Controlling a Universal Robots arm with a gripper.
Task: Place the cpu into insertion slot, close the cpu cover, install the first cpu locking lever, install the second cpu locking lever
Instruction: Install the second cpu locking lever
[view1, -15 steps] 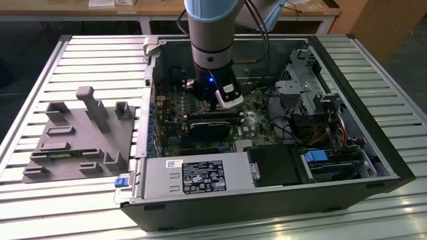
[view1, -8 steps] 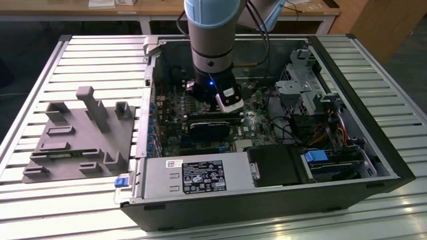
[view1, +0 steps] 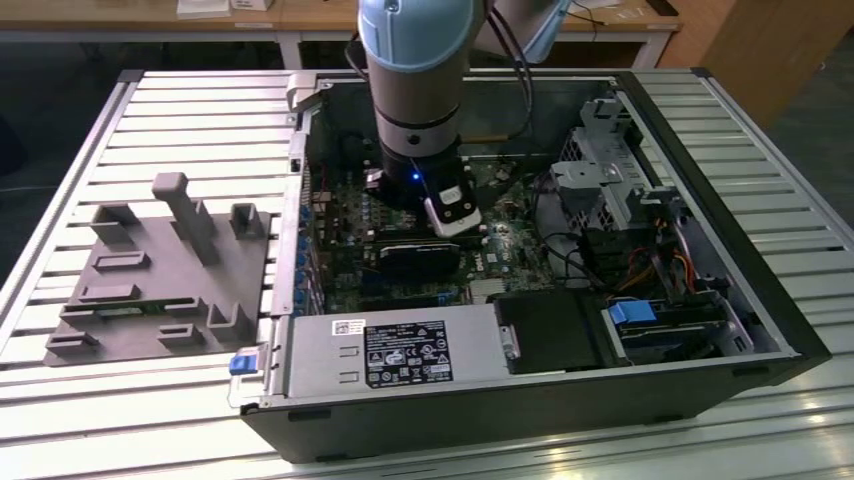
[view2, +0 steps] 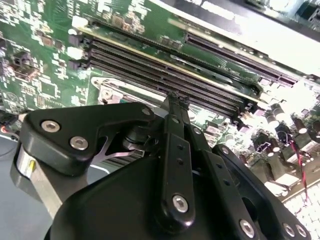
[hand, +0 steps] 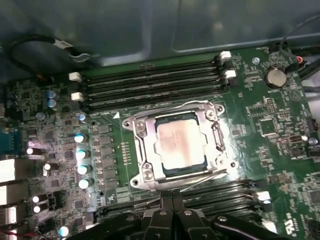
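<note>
The cpu (hand: 177, 145), a dull silver square chip, lies flat in the insertion slot (hand: 172, 173) in the first wrist view. The cpu cover (hand: 149, 150), a silvery frame plate, lies down around the chip. One thin wire lever (hand: 200, 176) runs along the socket edge nearest my gripper. Another lever (hand: 200, 103) curves along the edge by the memory slots. My gripper (hand: 172, 201) is just short of the socket, apart from it, fingers pressed together with nothing visible between them. In the second wrist view the gripper (view2: 175, 98) is over the memory slots (view2: 165, 75).
The arm (view1: 414, 120) reaches down into an open computer case (view1: 534, 400) on a slatted table. A black part (view1: 414, 255) sits below the wrist. Drive cages and cables (view1: 627, 200) fill the exterior view's right. A grey parts fixture (view1: 160, 270) stands outside on the left.
</note>
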